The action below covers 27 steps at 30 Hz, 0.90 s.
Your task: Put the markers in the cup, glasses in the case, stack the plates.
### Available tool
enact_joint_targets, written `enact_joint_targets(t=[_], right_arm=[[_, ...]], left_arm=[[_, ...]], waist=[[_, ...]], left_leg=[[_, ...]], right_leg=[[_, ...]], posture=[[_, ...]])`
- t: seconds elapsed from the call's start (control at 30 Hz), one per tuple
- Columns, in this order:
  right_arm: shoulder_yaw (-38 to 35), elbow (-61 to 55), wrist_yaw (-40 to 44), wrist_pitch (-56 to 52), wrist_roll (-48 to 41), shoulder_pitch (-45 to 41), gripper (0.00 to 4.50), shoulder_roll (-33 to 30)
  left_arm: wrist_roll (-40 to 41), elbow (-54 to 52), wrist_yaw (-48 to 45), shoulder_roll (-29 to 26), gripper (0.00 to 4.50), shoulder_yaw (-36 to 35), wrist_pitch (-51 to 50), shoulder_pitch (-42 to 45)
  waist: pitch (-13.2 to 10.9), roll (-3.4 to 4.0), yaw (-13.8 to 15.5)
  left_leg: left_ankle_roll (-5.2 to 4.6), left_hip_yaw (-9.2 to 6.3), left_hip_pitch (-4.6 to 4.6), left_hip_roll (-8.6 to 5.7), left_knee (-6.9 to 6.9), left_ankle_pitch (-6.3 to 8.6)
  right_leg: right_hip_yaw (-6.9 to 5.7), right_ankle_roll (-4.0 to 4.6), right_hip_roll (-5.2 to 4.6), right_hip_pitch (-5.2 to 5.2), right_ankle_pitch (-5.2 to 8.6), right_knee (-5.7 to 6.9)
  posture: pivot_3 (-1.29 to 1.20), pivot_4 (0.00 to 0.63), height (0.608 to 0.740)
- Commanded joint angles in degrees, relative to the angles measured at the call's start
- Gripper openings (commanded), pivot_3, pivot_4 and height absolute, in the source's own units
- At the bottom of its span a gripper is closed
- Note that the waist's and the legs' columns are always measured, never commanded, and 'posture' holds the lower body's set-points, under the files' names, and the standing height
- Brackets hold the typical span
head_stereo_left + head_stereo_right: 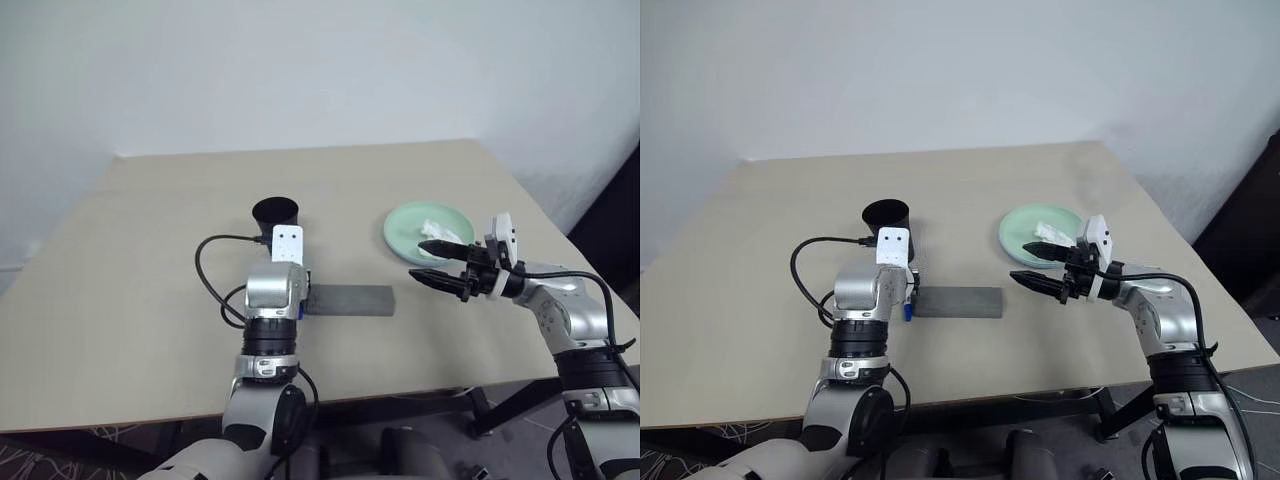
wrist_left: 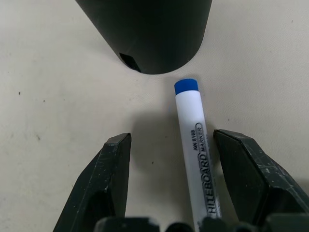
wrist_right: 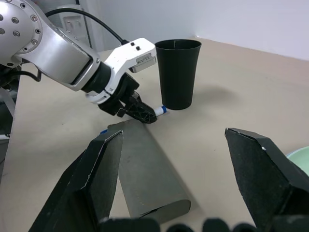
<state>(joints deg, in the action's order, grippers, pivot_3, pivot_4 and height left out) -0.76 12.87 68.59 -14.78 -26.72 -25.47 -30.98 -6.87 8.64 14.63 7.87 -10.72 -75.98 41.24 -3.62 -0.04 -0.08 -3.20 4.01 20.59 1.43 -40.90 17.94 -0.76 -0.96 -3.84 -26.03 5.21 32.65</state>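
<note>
On the beige tabletop (image 1: 150, 330), seen from my head camera, the black cup (image 1: 276, 216) stands upright near the middle, against a plain white wall behind the far edge. My left arm reaches down just in front of the cup, and the grey case (image 1: 350, 300) lies closed and flat beside that wrist, toward my right. Farther right sits the pale green plate (image 1: 405, 232) with a crumpled white tissue (image 1: 437, 227) on it. My right pincer (image 1: 428, 263) hovers level at the plate's near edge, pointing left with its black fingers spread apart and nothing between them. A dark floor shows past the tabletop's right corner.

Along my left wrist camera, my left pincer (image 2: 171, 154) is open, its two fingers straddling the blue-capped marker (image 2: 195, 145), which lies flat on the tabletop without either finger touching it. The marker's cap ends just short of the cup's base.

Through my right wrist camera, my spread fingers (image 3: 104, 159) frame the case lying lengthwise, my left arm low over the marker, and the cup upright beyond it.
</note>
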Motion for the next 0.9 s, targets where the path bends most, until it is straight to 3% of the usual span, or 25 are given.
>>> enact_joint_targets(t=[0.03, 0.1, 0.3, 0.33, 0.53, 0.9], right_arm=[[-1.1, -2.2, 0.0, 0.4, -0.3, -0.2, 3.66, -0.6], [-1.1, -2.1, -0.1, 0.4, -0.2, -0.4, 3.66, -0.6], [-1.0, -1.7, -0.1, 0.6, 0.0, -0.8, 3.66, -0.5], [-0.9, -1.6, -0.1, 0.6, 0.0, -0.9, 3.66, -0.5], [-0.9, -1.2, -0.1, 0.7, 0.2, -1.4, 3.66, -0.4], [-0.9, -1.0, -0.1, 1.0, 0.4, -1.6, 3.66, -0.1]], left_arm=[[0.6, 1.3, 0.7, 1.7, 2.68, 0.1, 0.5, 2.6], [0.9, 1.5, 1.0, 1.8, 2.3, -0.2, 0.3, 2.9], [1.9, 2.2, 2.0, 2.1, 0.22, -1.3, 0.3, 3.9], [2.0, 2.4, 2.2, 2.0, 0.12, -1.3, 0.2, 4.1], [2.7, 2.8, 2.1, 1.5, 0.12, -0.6, -0.4, 4.7], [5.4, -4.8, -11.0, -4.8, 0.12, 12.9, 6.4, 1.0]], waist=[[0.0, 0.0, 0.0], [0.0, 0.0, 0.0], [0.0, 0.0, -0.1], [0.0, 0.0, -0.1], [0.0, 0.0, -0.4], [0.0, 0.01, -1.2]], left_leg=[[0.0, 0.0, -0.01, 0.0, 0.0, 0.0], [0.0, 0.0, -0.01, 0.0, 0.0, 0.0], [0.0, 0.0, -0.01, 0.0, 0.0, 0.0], [0.0, 0.0, -0.01, 0.0, 0.0, 0.0], [0.0, -0.01, -0.01, 0.0, 0.0, 0.0], [0.0, -0.05, 0.04, -0.03, 0.0, 0.0]], right_leg=[[0.0, 0.0, 0.0, 0.01, 0.0, 0.01], [0.0, 0.0, 0.0, 0.02, 0.0, 0.01], [0.01, 0.0, 0.01, 0.01, 0.0, 0.01], [0.01, 0.0, 0.01, 0.01, 0.0, 0.01], [0.01, 0.0, 0.0, 0.02, 0.0, 0.02], [0.02, 0.0, 0.01, -0.01, 0.0, 0.01]], posture=[[0.0, 0.0, 0.74], [0.0, 0.0, 0.74], [0.0, 0.0, 0.74], [0.0, 0.0, 0.74], [0.0, 0.0, 0.74], [0.0, 0.0, 0.74]])
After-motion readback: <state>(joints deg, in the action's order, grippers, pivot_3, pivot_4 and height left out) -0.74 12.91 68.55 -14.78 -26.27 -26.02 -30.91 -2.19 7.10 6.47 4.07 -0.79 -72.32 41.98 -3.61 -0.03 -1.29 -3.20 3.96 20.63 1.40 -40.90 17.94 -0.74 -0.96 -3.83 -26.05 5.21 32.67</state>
